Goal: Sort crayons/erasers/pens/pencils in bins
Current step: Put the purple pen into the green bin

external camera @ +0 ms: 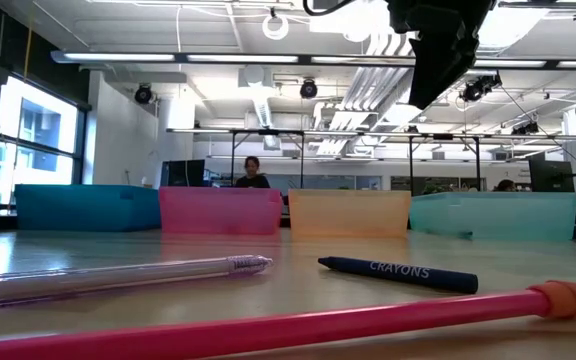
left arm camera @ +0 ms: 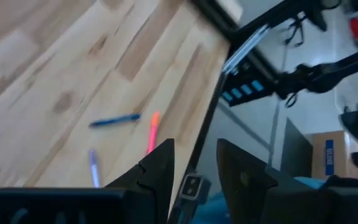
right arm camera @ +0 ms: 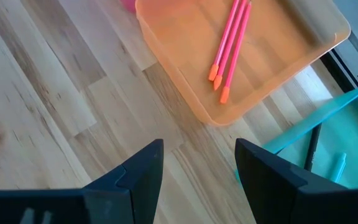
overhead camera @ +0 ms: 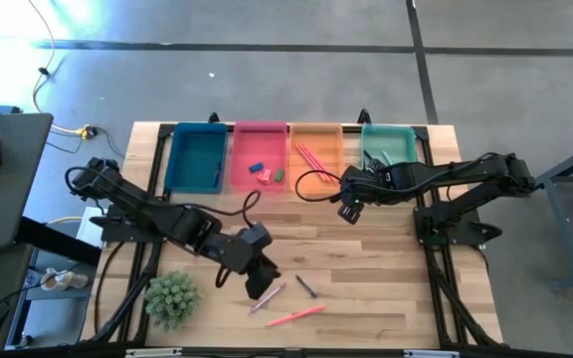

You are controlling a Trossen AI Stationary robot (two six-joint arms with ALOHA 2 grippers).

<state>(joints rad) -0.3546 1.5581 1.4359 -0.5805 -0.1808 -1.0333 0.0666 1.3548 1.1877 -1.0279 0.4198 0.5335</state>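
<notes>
The erasers (overhead camera: 265,173), small blue, red and green blocks, lie together in the pink bin (overhead camera: 260,157), second in a row of four bins along the far edge of the bench (overhead camera: 366,268). Left of it is the blue bin (overhead camera: 196,157) with one dark stick against its right wall; right of it the orange bin (overhead camera: 316,159) holds pink pencils (right arm camera: 230,42) lying side by side, and the teal bin (overhead camera: 390,145) ends the row. Near the front edge of the bench lie a clear pen (overhead camera: 268,298), a dark blue crayon (overhead camera: 306,286) and a pink pencil (overhead camera: 294,316), each apart from the others. The left gripper (overhead camera: 264,279) hangs high above the bench beside the clear pen, its fingers (left arm camera: 155,172) parted by a narrow gap with nothing between them. The right gripper (overhead camera: 351,211) hovers in front of the orange bin, fingers (right arm camera: 137,171) partly open and empty. A green spiky plant (overhead camera: 171,298) sits at the front left corner of the bench.
</notes>
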